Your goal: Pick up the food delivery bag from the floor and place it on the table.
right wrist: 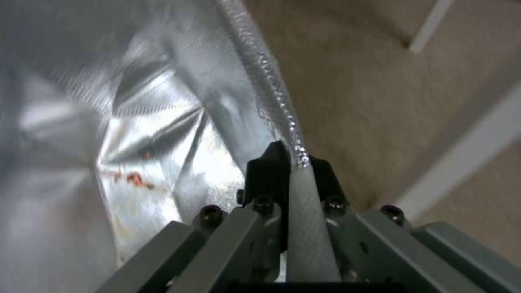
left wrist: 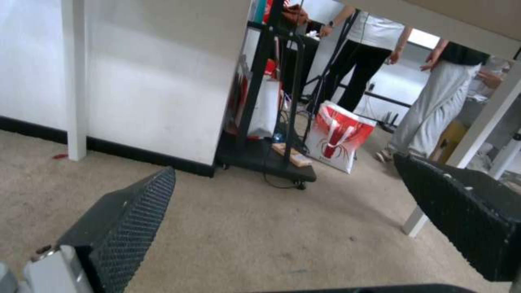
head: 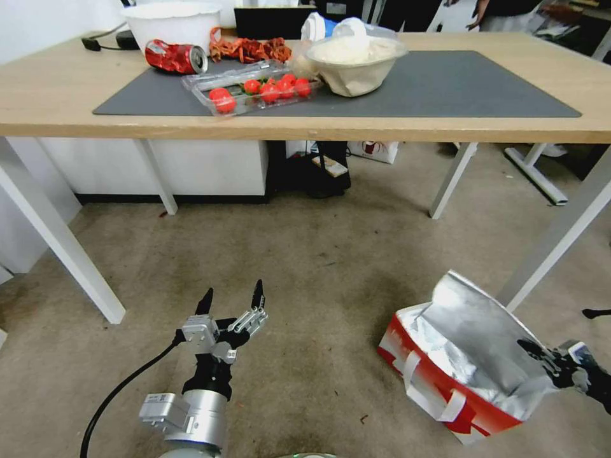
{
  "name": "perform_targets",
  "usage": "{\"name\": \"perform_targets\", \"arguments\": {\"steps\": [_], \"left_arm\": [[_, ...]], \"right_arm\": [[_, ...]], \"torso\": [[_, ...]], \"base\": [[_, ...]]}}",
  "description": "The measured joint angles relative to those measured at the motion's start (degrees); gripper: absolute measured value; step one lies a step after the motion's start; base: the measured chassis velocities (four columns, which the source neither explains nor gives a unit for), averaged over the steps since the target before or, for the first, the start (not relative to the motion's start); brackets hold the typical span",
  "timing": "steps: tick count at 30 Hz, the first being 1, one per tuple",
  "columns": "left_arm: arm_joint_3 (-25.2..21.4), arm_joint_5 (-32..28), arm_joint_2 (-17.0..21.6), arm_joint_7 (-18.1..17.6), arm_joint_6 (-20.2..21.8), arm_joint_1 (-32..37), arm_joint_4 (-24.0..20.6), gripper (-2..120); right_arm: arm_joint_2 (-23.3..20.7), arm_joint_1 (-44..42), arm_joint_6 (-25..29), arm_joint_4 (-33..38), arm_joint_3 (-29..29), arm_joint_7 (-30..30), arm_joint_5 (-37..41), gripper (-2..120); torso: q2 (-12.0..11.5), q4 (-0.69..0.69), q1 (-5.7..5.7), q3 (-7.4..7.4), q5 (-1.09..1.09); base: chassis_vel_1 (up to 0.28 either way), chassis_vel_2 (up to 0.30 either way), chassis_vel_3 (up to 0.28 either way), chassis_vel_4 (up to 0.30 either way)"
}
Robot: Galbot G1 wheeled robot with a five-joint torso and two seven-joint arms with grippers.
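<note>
The food delivery bag (head: 458, 362) stands tilted on the floor (head: 318, 254) at the lower right, its mouth open and silver lining showing, red side and white straps facing me. My right gripper (head: 555, 367) is shut on the bag's far rim. In the right wrist view the fingers (right wrist: 271, 171) pinch the foil rim seam (right wrist: 271, 89). My left gripper (head: 233, 292) hovers open over the carpet, left of the bag and apart from it, nothing between its fingers (left wrist: 125, 219). The table (head: 63, 95) spans the view above.
On the table's grey mat (head: 458, 83) lie a tomato tray (head: 254, 92), a crushed red can (head: 175, 56) and a pale bowl (head: 353, 60). A white table leg (head: 560, 229) slants just behind the bag. A black cart (left wrist: 266, 154) and a small red-and-white carrier (left wrist: 339, 138) stand under the table.
</note>
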Motion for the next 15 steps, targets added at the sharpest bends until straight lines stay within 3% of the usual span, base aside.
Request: {"name": "perform_targets", "arguments": {"steps": [15], "left_arm": [[-0.1,0.4,-1.0,-0.1,-0.3,0.2,-0.3,100]], "right_arm": [[-3.3,-3.6,-9.1,15.6,-0.3,7.6,15.8,0]], "torso": [[0.0,0.00,0.00,0.00,0.00]], "base": [[0.000,0.000,0.000,0.000]]}}
